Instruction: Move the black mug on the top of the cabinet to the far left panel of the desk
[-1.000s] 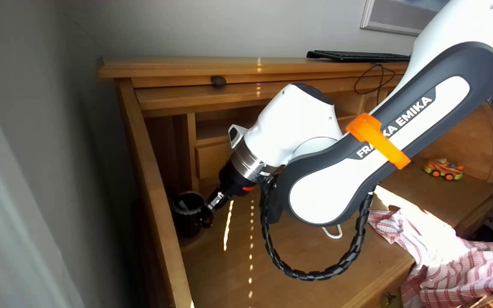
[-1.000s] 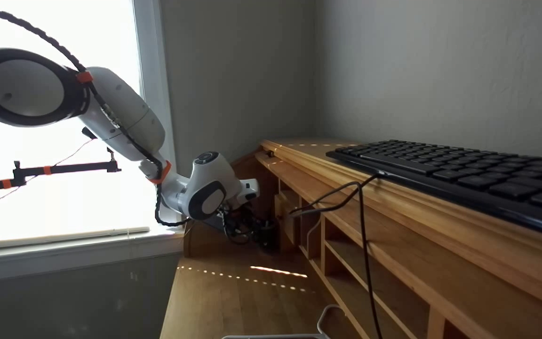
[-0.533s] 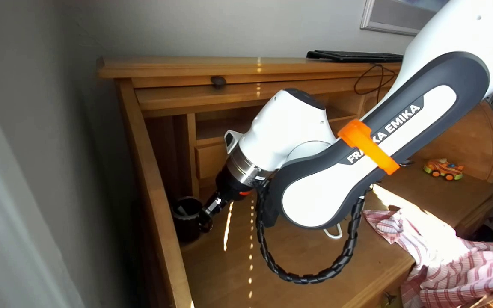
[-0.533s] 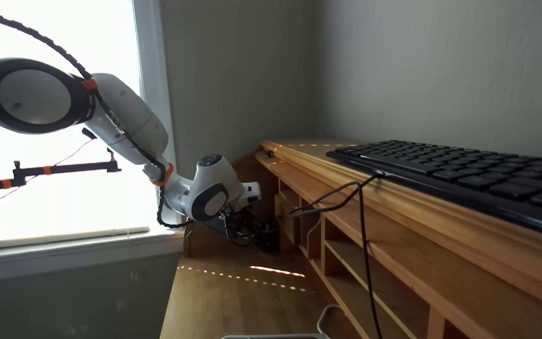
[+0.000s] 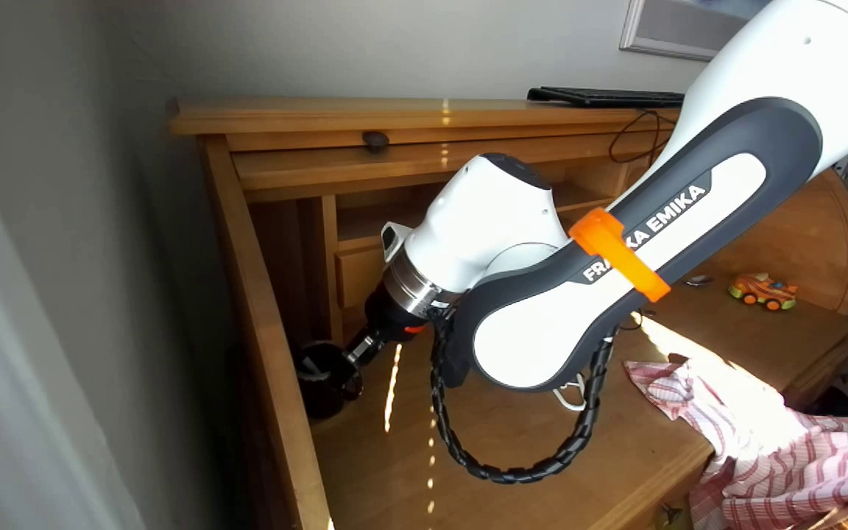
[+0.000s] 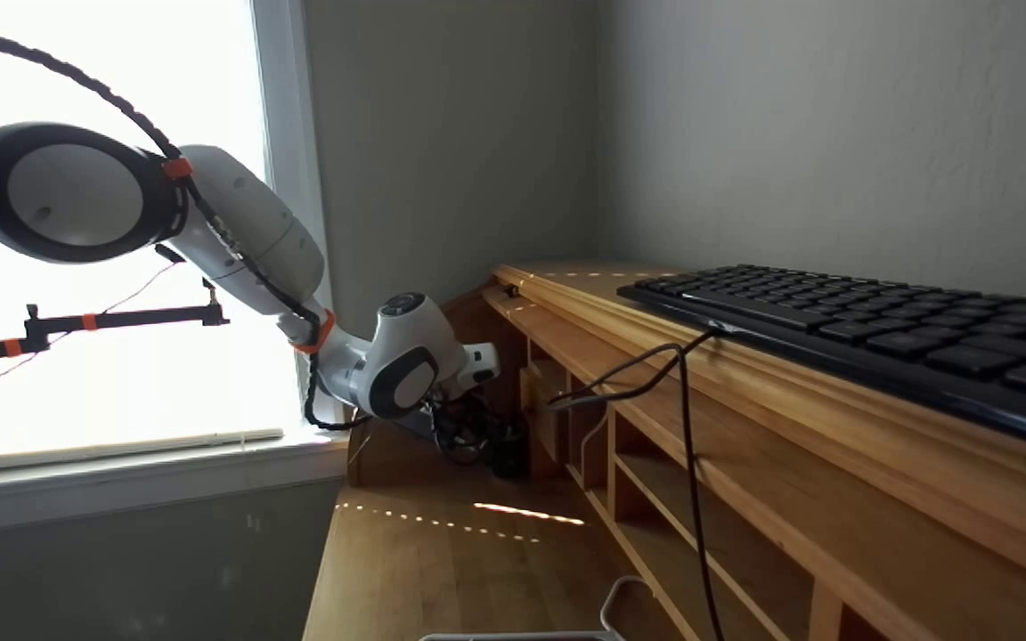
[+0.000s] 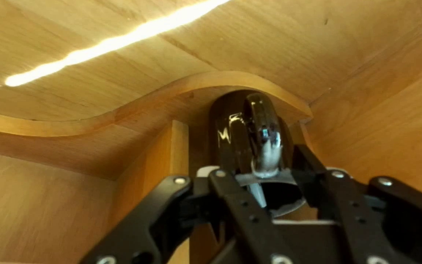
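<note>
1. At the back corner of the desk (image 5: 365, 471), the gripper (image 7: 262, 167) slants down to the black mug (image 7: 227, 146), its two fingers (image 7: 344, 194) spread, with the mug's handle (image 7: 266, 124) between them. Whether either finger touches the mug cannot be told.
2. The mug stands low at the end bay of the cabinet (image 5: 284, 118), beside the slanted side wall (image 7: 387, 121) and an upright divider (image 7: 179, 146), apparently on a board with a curved edge (image 7: 229, 78). Fingers cover part of its rim; a pale streak inside could be glare or an object.
3. In an exterior view, mug (image 6: 509, 452) and gripper merge into one dark patch with outlines hard to separate.
4. Above them, the white and grey robot arm (image 5: 586, 294) runs off the picture's edge in both exterior views and, in an exterior view, hides part of the cubbyholes (image 5: 365, 221).
5. On the cabinet's top board (image 6: 584, 285) lies a black keyboard (image 6: 878, 347), cut off at the right edge in an exterior view; its cord (image 6: 694, 499) hangs in front of the cabinet.
6. Toward the desk's other end are an orange toy car (image 5: 762, 292) and a striped cloth (image 5: 770, 464), the cloth cropped at the right. A shiny thing (image 5: 698, 280) near the car is too small to name.
</note>
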Controlling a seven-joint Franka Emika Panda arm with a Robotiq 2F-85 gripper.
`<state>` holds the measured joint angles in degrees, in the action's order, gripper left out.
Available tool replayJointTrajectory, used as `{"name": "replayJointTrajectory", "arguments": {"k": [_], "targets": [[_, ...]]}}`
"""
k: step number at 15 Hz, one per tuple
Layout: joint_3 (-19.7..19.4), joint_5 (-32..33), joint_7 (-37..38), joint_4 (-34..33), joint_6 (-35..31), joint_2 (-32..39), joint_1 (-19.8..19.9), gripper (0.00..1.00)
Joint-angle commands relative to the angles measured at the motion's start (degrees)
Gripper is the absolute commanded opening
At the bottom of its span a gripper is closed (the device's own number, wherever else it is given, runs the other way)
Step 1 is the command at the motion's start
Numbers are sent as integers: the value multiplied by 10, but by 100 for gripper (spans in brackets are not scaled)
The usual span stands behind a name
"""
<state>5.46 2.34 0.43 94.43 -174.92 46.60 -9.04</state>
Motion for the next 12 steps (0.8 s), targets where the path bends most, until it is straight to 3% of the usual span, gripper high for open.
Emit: {"name": "replayJointTrajectory", "arguments": {"k": [1, 4, 9, 12], "targets": [[-6, -4, 4, -17, 19, 7, -9, 78], [-6, -2, 5, 18, 28, -23, -15, 100], [-13, 11, 12, 164, 57, -152, -52, 100], [-109, 70, 64, 244, 99, -243, -137, 100]]}}
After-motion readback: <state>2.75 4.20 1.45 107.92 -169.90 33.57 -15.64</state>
